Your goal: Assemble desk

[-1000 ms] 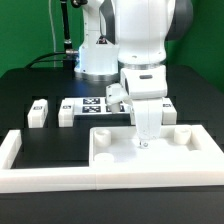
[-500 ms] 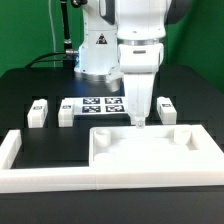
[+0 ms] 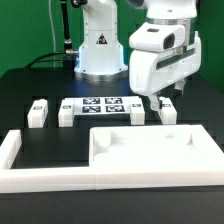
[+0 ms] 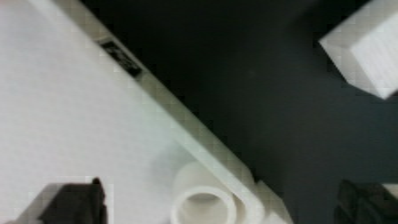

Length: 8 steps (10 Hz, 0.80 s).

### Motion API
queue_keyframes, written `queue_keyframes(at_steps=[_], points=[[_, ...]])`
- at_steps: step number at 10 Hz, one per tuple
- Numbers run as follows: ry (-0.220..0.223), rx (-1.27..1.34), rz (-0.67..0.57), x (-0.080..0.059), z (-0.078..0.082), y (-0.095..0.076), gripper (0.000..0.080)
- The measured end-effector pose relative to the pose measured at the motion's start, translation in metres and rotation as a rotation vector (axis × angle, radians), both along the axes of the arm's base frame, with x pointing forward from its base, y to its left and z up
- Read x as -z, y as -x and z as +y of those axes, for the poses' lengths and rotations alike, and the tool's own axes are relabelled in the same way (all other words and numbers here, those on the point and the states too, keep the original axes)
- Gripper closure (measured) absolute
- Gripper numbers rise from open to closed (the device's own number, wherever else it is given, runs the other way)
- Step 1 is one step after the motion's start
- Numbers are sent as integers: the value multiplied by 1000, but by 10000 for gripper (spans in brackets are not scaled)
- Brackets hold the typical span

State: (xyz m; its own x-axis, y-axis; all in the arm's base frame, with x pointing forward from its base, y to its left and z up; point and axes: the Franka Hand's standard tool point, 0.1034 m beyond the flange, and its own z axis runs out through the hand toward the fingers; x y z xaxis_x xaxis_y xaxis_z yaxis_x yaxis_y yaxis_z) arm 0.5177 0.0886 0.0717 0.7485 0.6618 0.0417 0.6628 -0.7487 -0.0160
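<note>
The gripper (image 4: 217, 203) has lifted from the tabletop (image 3: 140, 152) toward the exterior view's right. Its jaws stand apart, empty, above the tabletop's rim.

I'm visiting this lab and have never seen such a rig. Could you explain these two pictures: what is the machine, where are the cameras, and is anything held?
The white machine is a robot arm with a two-finger gripper. One picture comes from a camera off the arm. The blurry one comes from a camera on its wrist, looking along the gripper. On the black table lie the desk's tray-like tabletop, short white legs, a flat marker board and long white border bars. The dark fingers stand apart and grip nothing, so nothing is held.
</note>
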Motion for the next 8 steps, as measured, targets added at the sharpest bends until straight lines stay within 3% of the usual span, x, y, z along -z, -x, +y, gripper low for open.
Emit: queue_keyframes(at_steps=[3, 5, 6, 8], points=[[-11, 209, 16, 0, 4, 2, 151], [14, 456, 83, 0, 24, 15, 151], [22, 453, 97, 1, 33, 20, 151], [27, 430, 107, 1, 30, 18, 151]])
